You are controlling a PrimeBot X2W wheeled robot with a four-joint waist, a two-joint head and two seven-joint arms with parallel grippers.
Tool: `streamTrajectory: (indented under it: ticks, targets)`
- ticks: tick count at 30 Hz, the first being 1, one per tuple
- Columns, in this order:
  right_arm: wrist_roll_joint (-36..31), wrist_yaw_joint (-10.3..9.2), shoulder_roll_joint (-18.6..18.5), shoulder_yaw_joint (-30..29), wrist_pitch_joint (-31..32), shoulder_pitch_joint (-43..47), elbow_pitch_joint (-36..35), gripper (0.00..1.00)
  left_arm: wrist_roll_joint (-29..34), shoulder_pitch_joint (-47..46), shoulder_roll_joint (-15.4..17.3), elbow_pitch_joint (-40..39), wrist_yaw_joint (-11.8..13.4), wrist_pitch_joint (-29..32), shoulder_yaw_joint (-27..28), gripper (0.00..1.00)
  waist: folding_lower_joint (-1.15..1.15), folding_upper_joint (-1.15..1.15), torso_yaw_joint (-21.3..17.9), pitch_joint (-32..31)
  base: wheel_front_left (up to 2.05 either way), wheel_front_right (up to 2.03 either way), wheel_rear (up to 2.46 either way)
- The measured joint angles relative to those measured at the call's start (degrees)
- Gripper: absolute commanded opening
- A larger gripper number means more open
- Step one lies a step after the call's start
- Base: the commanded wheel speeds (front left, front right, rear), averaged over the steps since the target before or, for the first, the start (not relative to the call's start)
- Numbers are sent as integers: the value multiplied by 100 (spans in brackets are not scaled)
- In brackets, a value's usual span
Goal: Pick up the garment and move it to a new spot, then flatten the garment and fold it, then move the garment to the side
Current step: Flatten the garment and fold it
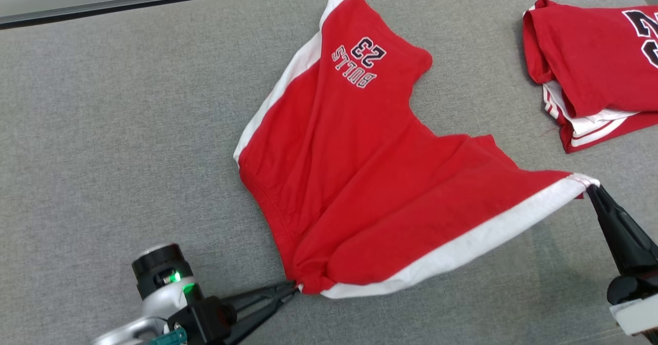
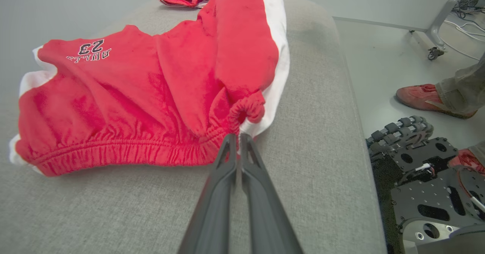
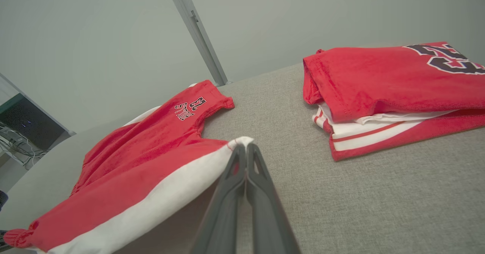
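The garment (image 1: 360, 180) is a pair of red shorts with white side stripes and "BULLS 23" in dark print, spread on the grey padded table (image 1: 103, 129). My left gripper (image 1: 294, 285) is shut on the gathered waistband corner (image 2: 246, 110) at the near edge. My right gripper (image 1: 590, 185) is shut on the white-striped hem corner (image 3: 238, 142) and holds it raised a little off the table, with the striped edge stretched between the two grippers. The far leg with the print (image 2: 89, 49) lies flat.
A stack of folded red and white garments (image 1: 591, 77) lies at the table's far right, also seen as a folded stack (image 3: 386, 95). In the left wrist view the table's edge (image 2: 352, 106) drops to the floor, where the robot base (image 2: 424, 178) and a person's red shoe (image 2: 416, 97) stand.
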Motion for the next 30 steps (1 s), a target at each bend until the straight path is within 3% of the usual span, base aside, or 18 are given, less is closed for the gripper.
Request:
streamTrajectory:
  ticks: [4, 10, 16, 21, 26, 30]
  targets:
    - [115, 1, -74, -205, 0, 414, -337, 0, -365, 375, 24, -269, 109, 16, 18, 0, 0, 0, 50, -51, 0, 0, 0]
    - [-41, 1, -400, -37, 67, 316, -231, 0, -1392, 517, -313, -411, 18, -19, 417, 0, 0, 0, 270, -56, 0, 0, 0]
    - [187, 1, -677, 226, 731, -636, 3, 0, -2588, 367, -816, -334, -168, 13, 498, 0, 0, 0, 610, -2, 0, 0, 0]
    - [538, 1, -902, 321, 1438, -1610, 208, 0, -4156, 84, -1350, -452, -188, 30, 578, 0, 0, 0, 896, 189, 0, 0, 0]
    - [783, 0, -1066, 511, 2070, -2693, 447, 0, -5602, -75, -1757, -665, -189, -18, 992, 0, 0, 0, 1153, 501, 0, 0, 0]
    - [854, 0, -1092, 760, 2381, -3482, 638, 0, -6360, -102, -1933, -772, -189, -9, 1362, 0, 0, 0, 1357, 745, 0, 0, 0]
